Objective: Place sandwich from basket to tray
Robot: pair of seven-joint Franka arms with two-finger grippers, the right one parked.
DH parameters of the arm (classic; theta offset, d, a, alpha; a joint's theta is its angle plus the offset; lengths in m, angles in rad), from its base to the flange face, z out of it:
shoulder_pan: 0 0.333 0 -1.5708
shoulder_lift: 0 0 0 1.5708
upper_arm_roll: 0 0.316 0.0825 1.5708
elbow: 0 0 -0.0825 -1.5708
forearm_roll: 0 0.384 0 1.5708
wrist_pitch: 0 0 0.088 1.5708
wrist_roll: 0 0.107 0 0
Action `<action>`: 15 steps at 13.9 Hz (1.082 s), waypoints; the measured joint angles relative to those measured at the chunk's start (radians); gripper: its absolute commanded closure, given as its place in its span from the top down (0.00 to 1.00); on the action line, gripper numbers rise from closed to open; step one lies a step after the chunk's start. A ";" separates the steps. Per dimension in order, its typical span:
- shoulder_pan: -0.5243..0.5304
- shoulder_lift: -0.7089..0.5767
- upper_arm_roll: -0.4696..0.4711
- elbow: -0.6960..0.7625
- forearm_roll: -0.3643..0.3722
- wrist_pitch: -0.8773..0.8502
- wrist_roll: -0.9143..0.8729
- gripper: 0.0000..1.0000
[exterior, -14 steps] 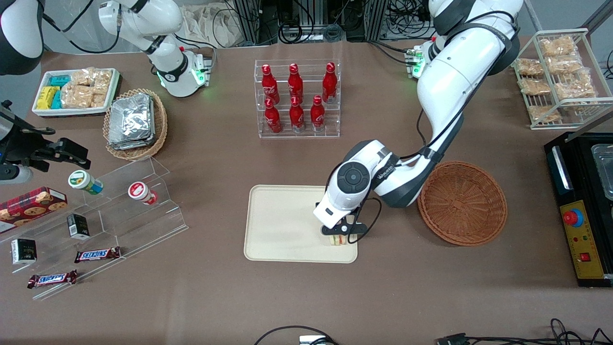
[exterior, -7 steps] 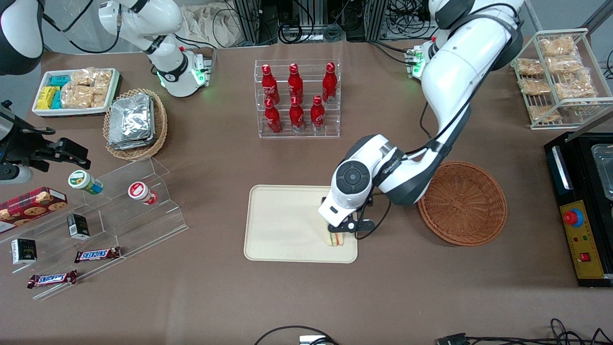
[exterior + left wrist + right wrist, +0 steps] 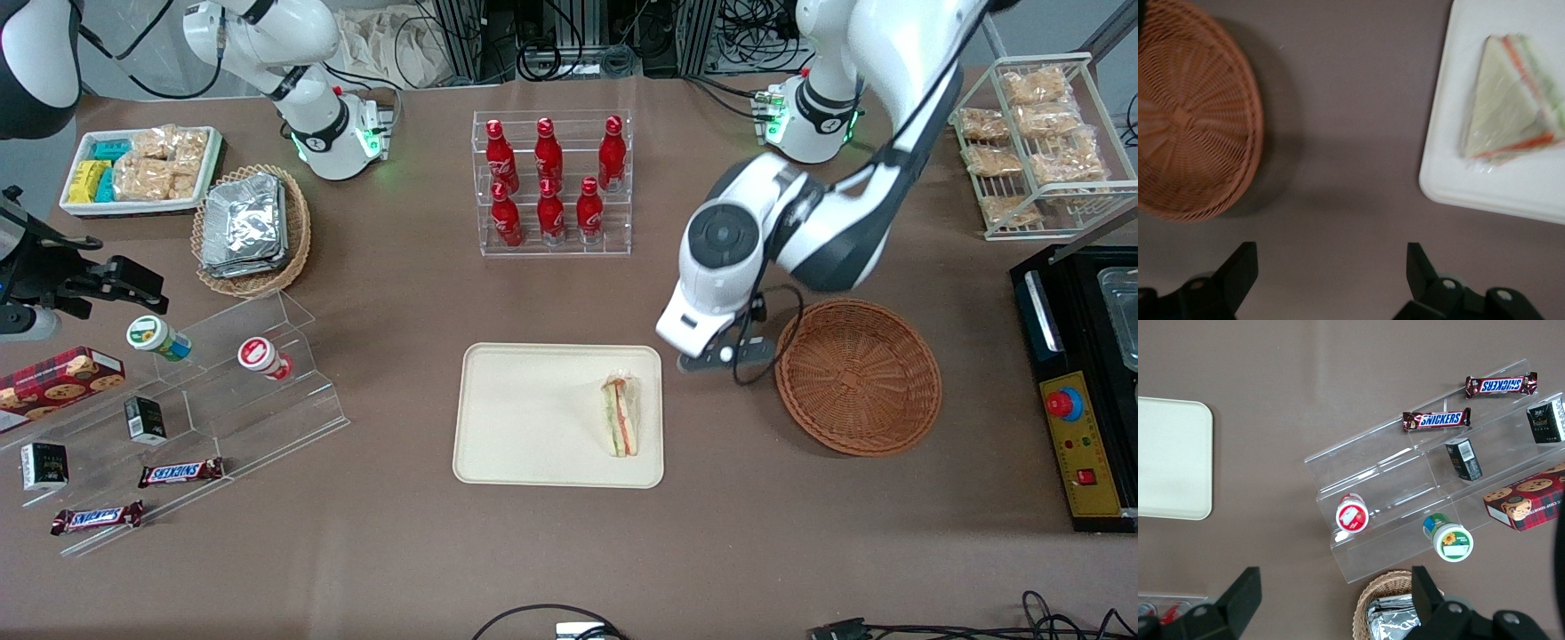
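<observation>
With the sandwich [image 3: 621, 415] lying on the tray [image 3: 524, 418] and the basket [image 3: 859, 377] empty, raise the open, empty claw [image 3: 722, 356], positioned above the table [image 3: 569, 551] between them, up and away to the right to avoid contact with either item.

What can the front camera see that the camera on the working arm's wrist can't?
Only the front view shows the red bottles in their clear rack, the foil packets in a tan basket and the Snickers bars. Only the wrist view shows the tool wide open, holding nothing, above bare table. Both show the sandwich lying on the tray, and the empty basket beside it.
</observation>
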 measured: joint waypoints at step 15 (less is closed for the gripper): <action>0.375 -0.232 0.112 0.032 -0.206 -0.218 0.594 1.00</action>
